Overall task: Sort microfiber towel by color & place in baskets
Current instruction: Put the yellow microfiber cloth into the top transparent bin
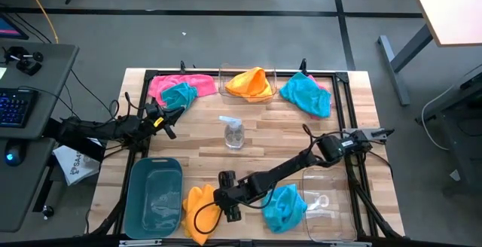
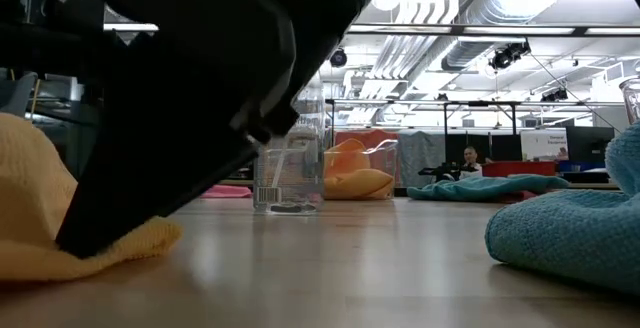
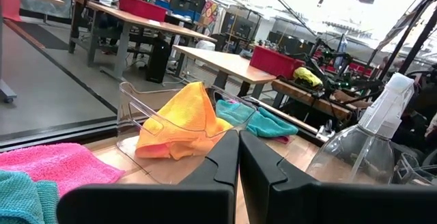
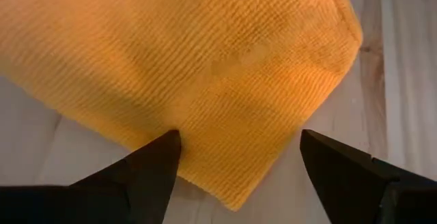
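Note:
An orange towel [image 1: 199, 211] lies crumpled on the table near its near edge, between the teal basket [image 1: 154, 193] and a crumpled teal towel [image 1: 285, 208]. My right gripper [image 1: 228, 204] is open and low over the orange towel's corner [image 4: 273, 149], one finger on each side of it. Far back, a clear basket [image 1: 245, 83] holds another orange towel [image 3: 179, 118]. A second clear basket [image 1: 329, 202] sits at the near right. My left gripper [image 1: 170, 124] hangs shut and holds nothing beside the teal towel [image 1: 179, 95] that lies on a pink one [image 1: 167, 83]. My right gripper comes at the orange towel from above, slanting toward the table's left. One fingertip [image 4: 167, 149] stands at the towel's edge, the other [image 4: 321, 149] over bare table. I cannot tell whether either touches the cloth, which lies crumpled.
A clear pump bottle [image 1: 234, 132] stands at the table's middle. A teal towel [image 1: 306, 94] on a bit of pink lies at the far right. A black frame [image 1: 343, 96] borders the table. A person sits at a desk far behind.

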Motion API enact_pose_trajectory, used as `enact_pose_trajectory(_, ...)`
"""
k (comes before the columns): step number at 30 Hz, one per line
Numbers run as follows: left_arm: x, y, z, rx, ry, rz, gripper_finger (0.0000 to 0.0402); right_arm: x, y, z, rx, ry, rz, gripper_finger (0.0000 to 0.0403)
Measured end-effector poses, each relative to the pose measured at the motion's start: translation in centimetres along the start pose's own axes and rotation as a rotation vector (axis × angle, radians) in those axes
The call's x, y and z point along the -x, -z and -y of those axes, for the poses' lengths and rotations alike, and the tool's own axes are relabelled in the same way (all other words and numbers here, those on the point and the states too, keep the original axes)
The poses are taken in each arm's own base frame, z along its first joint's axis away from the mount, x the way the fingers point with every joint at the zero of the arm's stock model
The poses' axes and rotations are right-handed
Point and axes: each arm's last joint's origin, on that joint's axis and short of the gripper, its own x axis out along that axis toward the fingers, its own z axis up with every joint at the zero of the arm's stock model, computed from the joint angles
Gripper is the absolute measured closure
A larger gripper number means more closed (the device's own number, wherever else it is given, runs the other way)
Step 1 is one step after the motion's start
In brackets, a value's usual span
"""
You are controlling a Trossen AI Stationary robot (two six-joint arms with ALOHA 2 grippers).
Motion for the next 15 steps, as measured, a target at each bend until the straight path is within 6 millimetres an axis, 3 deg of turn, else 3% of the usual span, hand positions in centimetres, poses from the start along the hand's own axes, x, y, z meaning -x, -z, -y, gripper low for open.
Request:
enact_pose_trajectory(3, 0.0, 0.0, 0.0, 0.000, 0.000, 0.000, 0.0401, -0.1, 0.2, 0.0, -0.023, 0.000, -0.016, 0.0173)
enact_pose_trajectory(8, 0.0, 0.0, 0.0, 0.000, 0.000, 0.000, 0.0401, 0.6, 0.0, -0.1, -0.141, -0.109, -0.055, 0.0371)
enact_pose_trajectory(11, 0.0, 0.0, 0.0, 0.000, 0.000, 0.000, 0.0401, 3.1, -0.8, 0.3, -0.175, -0.148, -0.088, 0.0380)
enact_pose_trajectory(15, 0.0, 0.0, 0.0, 0.000, 0.000, 0.000, 0.0401, 10.7, -3.2, 1.5, -0.144, -0.123, -0.061, 0.0396)
